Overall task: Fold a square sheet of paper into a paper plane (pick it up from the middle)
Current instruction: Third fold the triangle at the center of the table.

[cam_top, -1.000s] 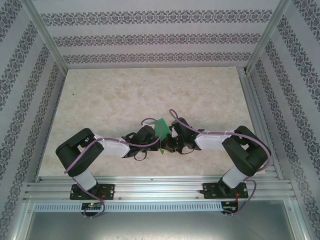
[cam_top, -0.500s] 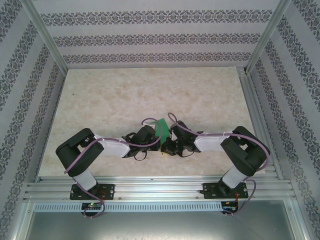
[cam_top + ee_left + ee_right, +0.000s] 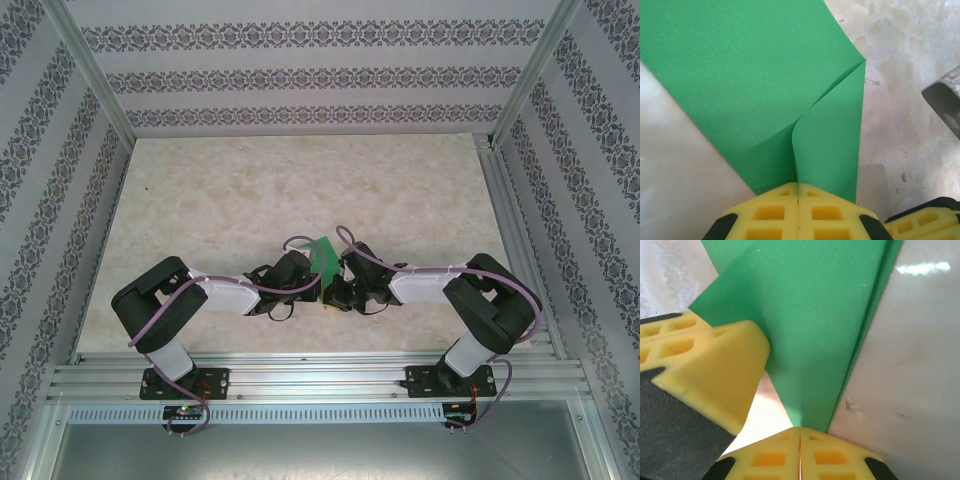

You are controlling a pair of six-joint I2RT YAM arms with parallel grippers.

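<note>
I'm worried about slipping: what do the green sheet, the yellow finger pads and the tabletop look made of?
The green sheet: thin matte paper; it curls and holds a crease. The finger pads: yellow moulded plastic or rubber, with square pockets, dull. The tabletop: glossy, marble-patterned; stone or laminate, cannot tell.

Left arm [image 3: 165, 300] and right arm [image 3: 480, 300]: black joints, white forearm shells, purple cables [image 3: 297, 240]. Fingers [image 3: 775, 197]: yellow, grid-cored, black-backed.

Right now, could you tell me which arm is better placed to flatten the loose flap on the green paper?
Probably left: the left tool pinches the green paper right where the flap curls up, while the right tool holds a pointed corner.
</note>
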